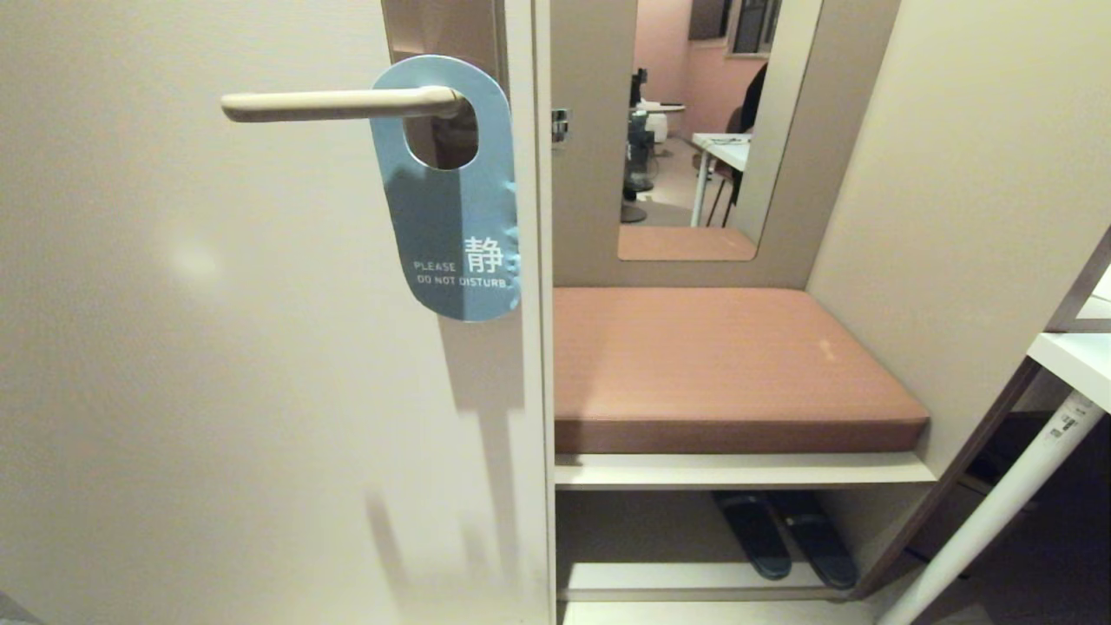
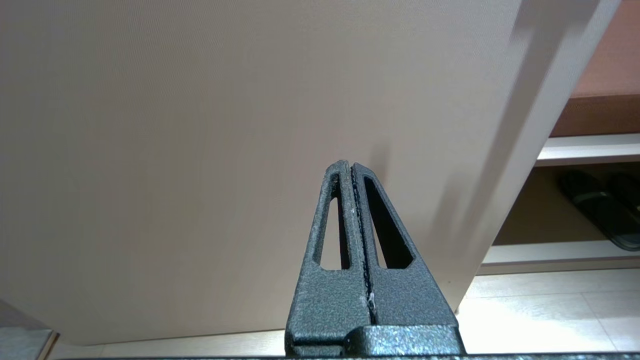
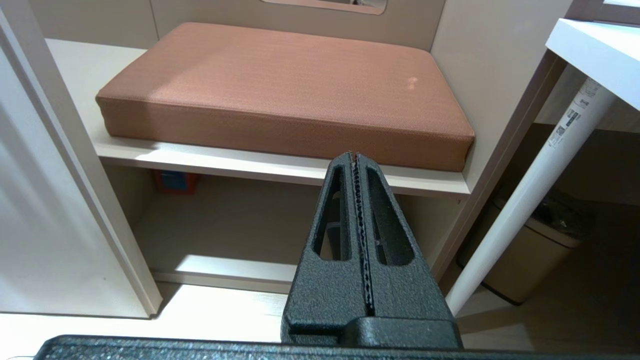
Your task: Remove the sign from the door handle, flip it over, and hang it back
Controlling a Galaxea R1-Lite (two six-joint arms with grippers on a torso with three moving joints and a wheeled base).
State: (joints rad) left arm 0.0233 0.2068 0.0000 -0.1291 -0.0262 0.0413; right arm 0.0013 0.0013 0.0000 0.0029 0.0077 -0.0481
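Note:
The sign [image 1: 451, 217] hangs by its hole on the door handle [image 1: 338, 104], blue side out, reading "PLEASE DO NOT DISTURB". The handle is a cream lever on a brown-grey plate [image 1: 443, 35] near the door's right edge. Neither arm shows in the head view. In the left wrist view my left gripper [image 2: 350, 167] is shut and empty, low down and pointing at the plain door panel [image 2: 200, 150]. My right gripper [image 3: 355, 157] is shut and empty too, parked low and facing the bench cushion [image 3: 285, 95].
Right of the door stands a bench nook with a brown cushion [image 1: 720, 365], a mirror [image 1: 694, 130] above and dark slippers [image 1: 781, 534] on the shelf below. A white table [image 1: 1072, 356] with its leg [image 1: 998, 512] is at far right, a bin [image 3: 530, 260] under it.

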